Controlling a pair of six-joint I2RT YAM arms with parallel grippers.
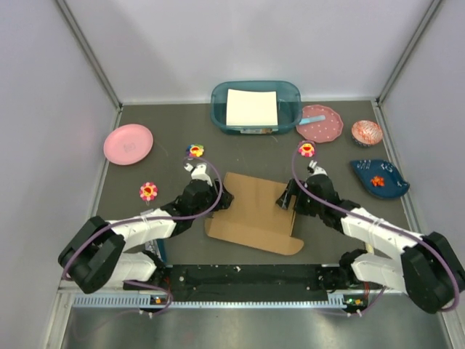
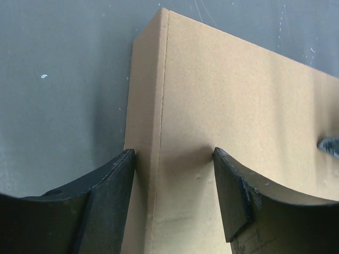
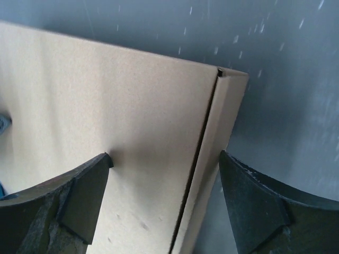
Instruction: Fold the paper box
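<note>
Lying centred on the table (image 1: pixel 171 142), the paper box (image 1: pixel 254 218) has its side edges straddled by the left gripper (image 2: pixel 172 153) and right gripper (image 3: pixel 165 156), both spread open. The teal bin (image 1: pixel 291 92) has a label too small to read.

Left gripper (image 2: pixel 172 153) and right gripper (image 3: pixel 164 156) spread wide

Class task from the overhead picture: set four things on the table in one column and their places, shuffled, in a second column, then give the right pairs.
Things:
1. paper box
2. teal bin
3. pink plate
4. dark blue dish

Places:
A. far left
B. back edge, centre
C. middle, nearest the arms
D. right side

Pairs: 1-C, 2-B, 3-A, 4-D
</note>
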